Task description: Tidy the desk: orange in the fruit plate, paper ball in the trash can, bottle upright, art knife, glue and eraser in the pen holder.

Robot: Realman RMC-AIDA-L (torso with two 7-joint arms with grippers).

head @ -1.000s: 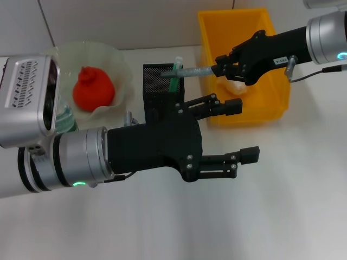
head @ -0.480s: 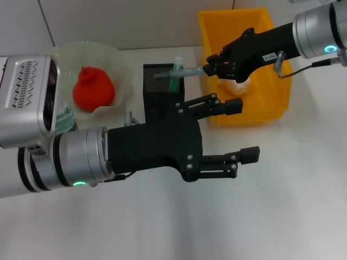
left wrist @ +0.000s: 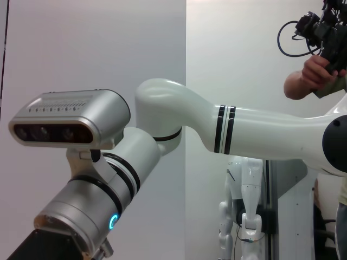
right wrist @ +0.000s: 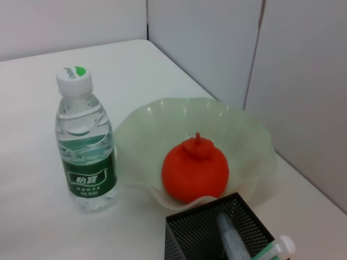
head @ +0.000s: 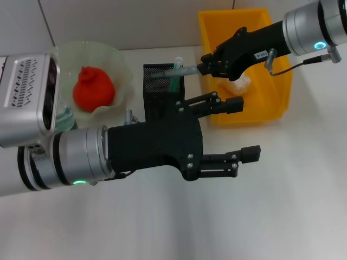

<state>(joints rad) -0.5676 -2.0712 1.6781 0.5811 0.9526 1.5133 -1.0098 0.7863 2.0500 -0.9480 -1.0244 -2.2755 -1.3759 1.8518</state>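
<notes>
White flat surface [head: 282, 216] with a grey wall behind it. In the left wrist view, a pale room with a white robot arm [left wrist: 255, 127] and a person's hand [left wrist: 312, 76] up in the far corner.

On the far left, pale-green fruit plate [head: 120, 65] with the orange [head: 93, 88] sitting inside it. Just beside the plate, on its near side, the bottle [right wrist: 85, 146], standing upright with its white cap on; mostly hidden behind the left arm in the head view.

In the far middle, black mesh pen holder [head: 156, 95], right of the plate. Inside it, a stick with a green and white top [head: 174, 81].

On the far right, yellow trash can [head: 276, 105] with the white paper ball [head: 239, 85] lying inside.

Right gripper [head: 205, 67] up over the gap between trash can and pen holder, fingers clenched on the end of a thin grey art knife [head: 173, 72]. Other end of the knife pointing into the pen holder's open top.

Left gripper [head: 242, 130] big and close in the head view, above the near middle of the surface, fingers spread wide apart, grasping nothing.
</notes>
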